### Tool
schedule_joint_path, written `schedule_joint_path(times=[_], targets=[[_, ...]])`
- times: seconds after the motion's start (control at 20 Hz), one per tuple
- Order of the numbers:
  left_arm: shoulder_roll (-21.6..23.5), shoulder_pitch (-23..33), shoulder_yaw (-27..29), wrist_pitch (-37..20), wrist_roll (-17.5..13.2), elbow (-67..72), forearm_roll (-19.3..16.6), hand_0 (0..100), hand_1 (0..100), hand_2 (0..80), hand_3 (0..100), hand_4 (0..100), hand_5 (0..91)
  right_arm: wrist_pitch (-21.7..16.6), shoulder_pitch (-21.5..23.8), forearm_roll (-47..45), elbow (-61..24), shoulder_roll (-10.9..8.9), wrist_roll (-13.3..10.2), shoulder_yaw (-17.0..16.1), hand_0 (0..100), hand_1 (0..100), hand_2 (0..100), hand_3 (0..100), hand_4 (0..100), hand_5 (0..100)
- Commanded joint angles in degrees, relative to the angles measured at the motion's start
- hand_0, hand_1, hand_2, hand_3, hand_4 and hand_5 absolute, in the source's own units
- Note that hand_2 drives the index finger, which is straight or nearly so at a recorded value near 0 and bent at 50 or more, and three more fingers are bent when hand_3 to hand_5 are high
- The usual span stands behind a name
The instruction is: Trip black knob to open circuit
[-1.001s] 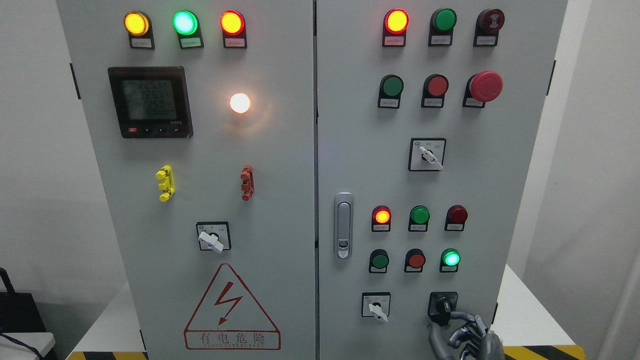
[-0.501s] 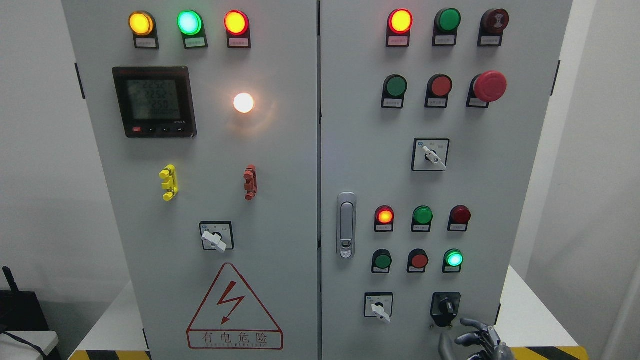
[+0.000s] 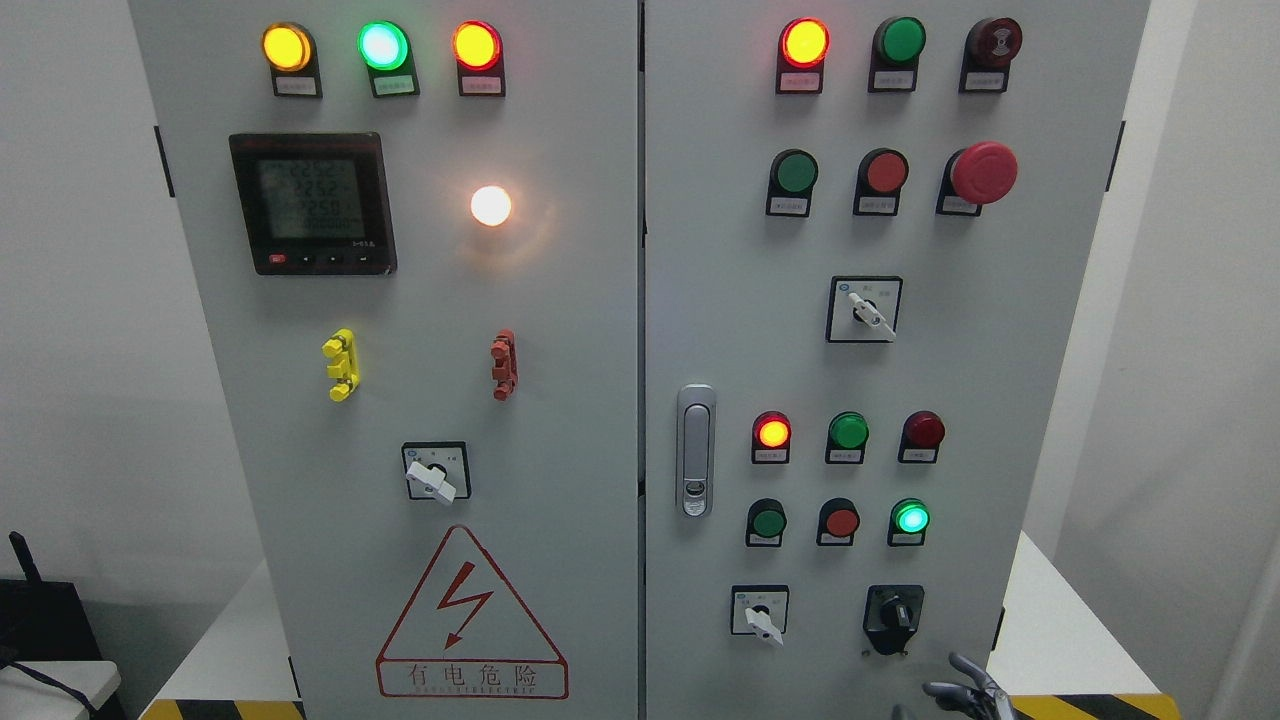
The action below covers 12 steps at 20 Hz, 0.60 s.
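Black knob: sits low on the right door of the grey cabinet, in a black square plate, its handle standing close to upright.
Right robot hand: only the fingers poke up at the bottom edge, just below and right of the knob, spread loose and holding nothing, clear of the knob.
Left robot hand: nowhere in sight.
Neighbour switch: white-handled selector just left of the knob, handle pointing down to the right.
Lamps above: a red lamp glows, a green lamp shines bright right over the knob.
Door handle: silver latch near the seam between the two doors.
Left door: meter display lit, warning triangle below.
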Motion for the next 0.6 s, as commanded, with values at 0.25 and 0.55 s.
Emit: schedule_joint_path(times=[0.25,0.55], targets=[[0.01,-0.44,0.0,0.02,0.04,0.0,-1.93,12,39,0.0,0,0,0.0,-5.5,10.03,-5.9,-8.89,-4.0,8.96,0.11,19,15,0,23,28,28],[0.01,-0.44,0.0,0.02,0.04,0.0,-1.93,12,39,0.0,0,0,0.0,-8.92,16.54,-10.48,-12.68,-8.48,11.59,0.64,3,9,0,17,21,22]])
